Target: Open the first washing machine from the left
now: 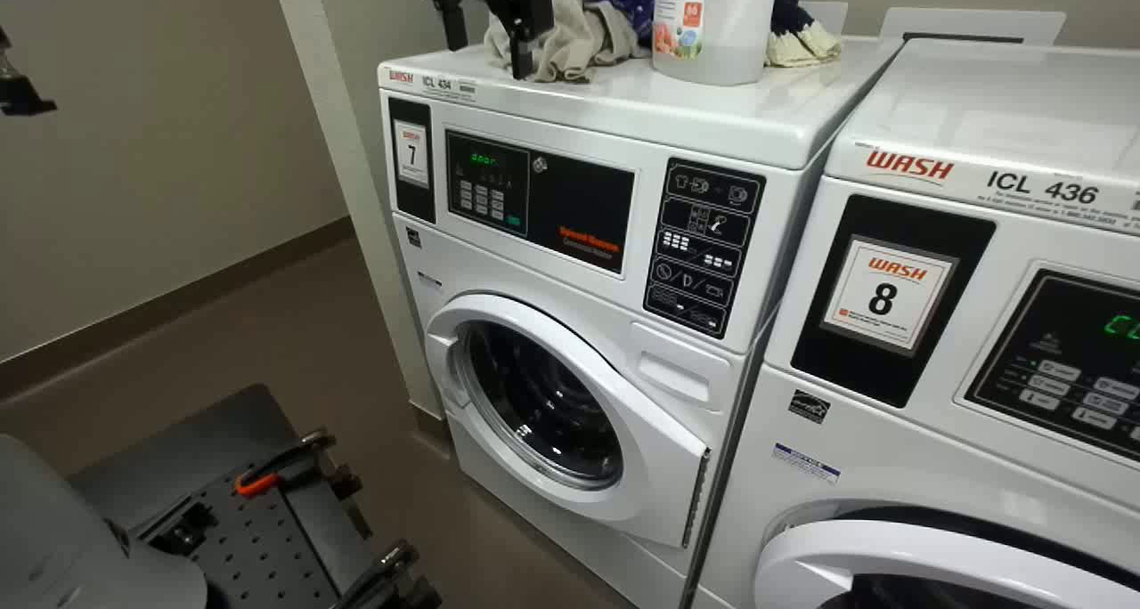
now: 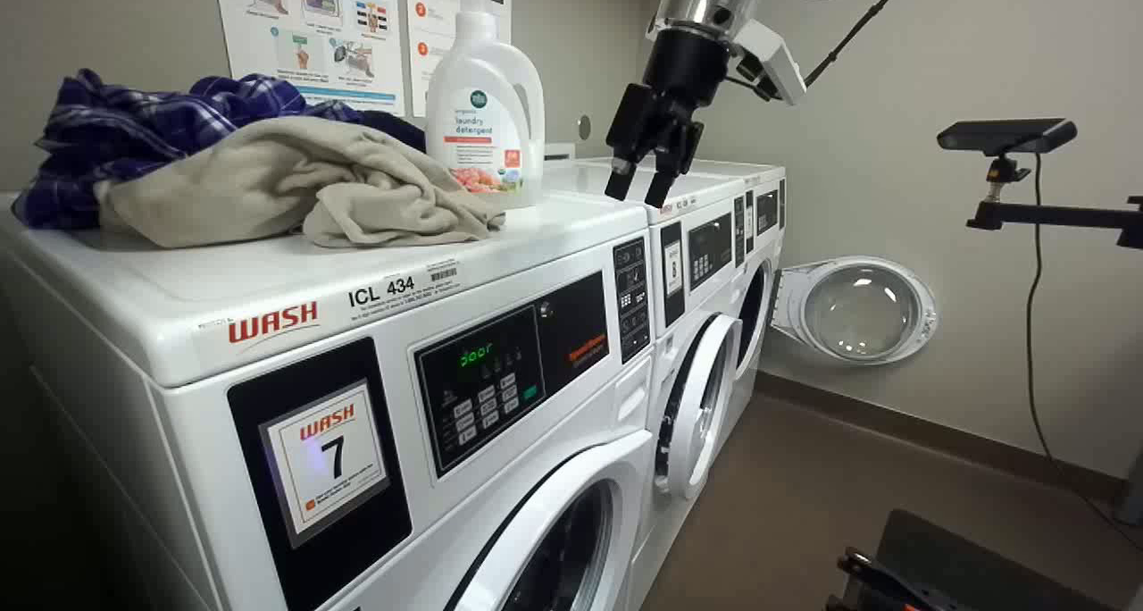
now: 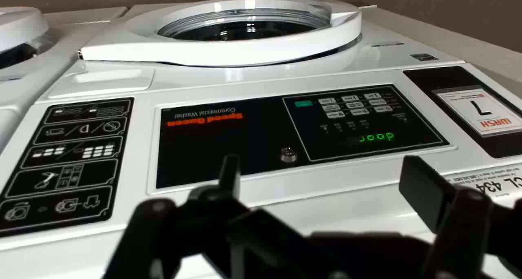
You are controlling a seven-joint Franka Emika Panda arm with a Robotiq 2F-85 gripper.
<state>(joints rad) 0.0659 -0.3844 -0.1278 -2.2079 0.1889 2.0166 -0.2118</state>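
Note:
The first washing machine from the left [image 1: 525, 266], marked ICL 434 and 7, is white with a black control panel [image 2: 571, 334]. It also shows in the wrist view [image 3: 244, 81], upside down. Its display reads "door" in green. Its round porthole door [image 1: 659, 440] lies nearly flat to the front; a thin dark gap shows along its rim in the wrist view [image 3: 261, 52]. I cannot tell whether it is latched. My gripper [image 1: 489, 57] is open and empty, pointing down by the washer's top front edge, clear of the door. It also shows in an exterior view [image 2: 639, 189] and the wrist view [image 3: 324, 171].
A beige cloth [image 2: 286, 182], a blue plaid cloth [image 2: 179, 111] and a detergent bottle [image 2: 487, 111] stand on the washer's top. The washer marked 8 [image 1: 891, 440] is alongside, its door [image 2: 705, 405] ajar. A further door [image 2: 862, 312] is wide open. A camera stand [image 2: 1009, 138] is near.

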